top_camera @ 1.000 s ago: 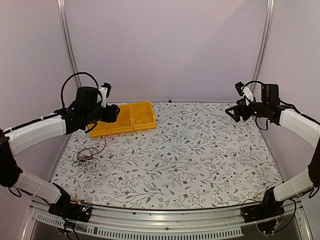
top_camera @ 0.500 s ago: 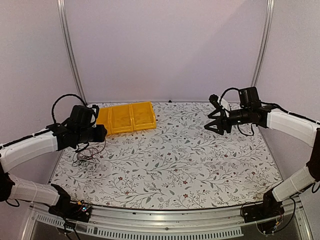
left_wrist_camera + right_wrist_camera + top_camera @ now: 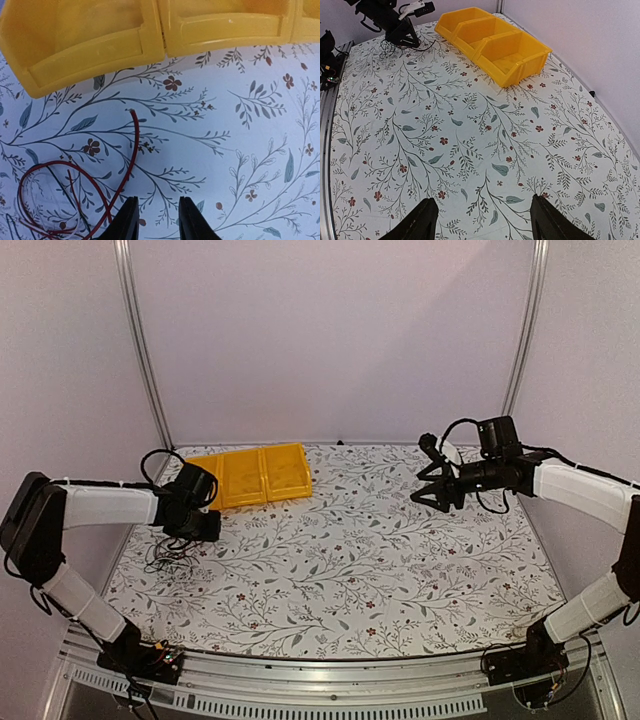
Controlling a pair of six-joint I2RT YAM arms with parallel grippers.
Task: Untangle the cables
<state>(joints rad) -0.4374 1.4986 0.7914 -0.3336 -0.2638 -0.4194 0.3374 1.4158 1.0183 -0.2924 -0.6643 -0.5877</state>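
Though dark overhead, cables (image 3: 172, 552) red close-up.

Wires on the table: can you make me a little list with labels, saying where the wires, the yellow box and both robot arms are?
cables: small loose tangle of red, black and whitish wires, lying near the left edge of the table
yellow bins: three joined, back left, apart from the tangle
left jaws: low over the table, slightly apart, nothing between them, tangle just beside them
right jaws: wide apart, empty, raised at the right side, far from the tangle
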